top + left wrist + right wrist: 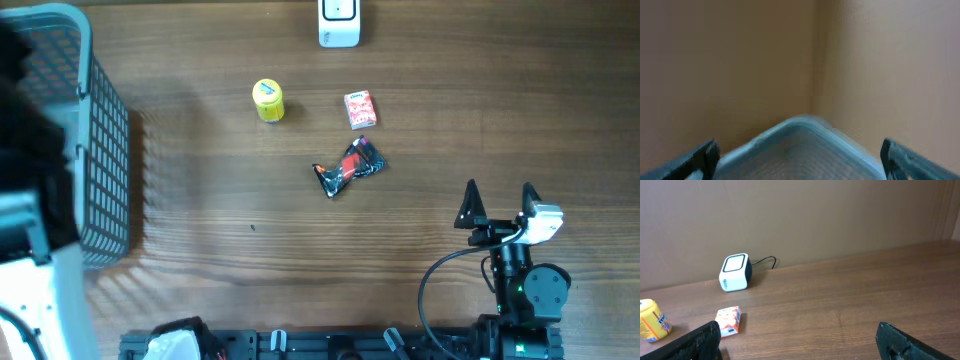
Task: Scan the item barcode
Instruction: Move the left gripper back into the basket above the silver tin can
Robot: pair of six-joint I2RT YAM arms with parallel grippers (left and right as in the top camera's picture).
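Nothing is picked up yet. Right claw [498, 203] is spread wide and empty, low over the near right of the table [560, 110]. Left claw [799, 152] is also spread and empty, hanging over the corner rim of the basket [805, 125] at far left.

- Three candidates lie mid-table: crumpled packet [348, 168], small box [359, 109] and yellow tub [268, 100]. The packet is nearest the right claw.
- The scanner [339, 22] stands at the far edge, beyond the box.
- Advice: take one item by its edges with the right claw, keeping the printed faces uncovered. Then turn it until the code faces the scanner window and hold it steady there.
- The packet looks soft, so pinch a firm fold.

Hard to make out:
- No barcode is readable on any item.
- The right wrist view misses the packet.
- The left wrist view is blurred.
- The overhead view crops the scanner's top.
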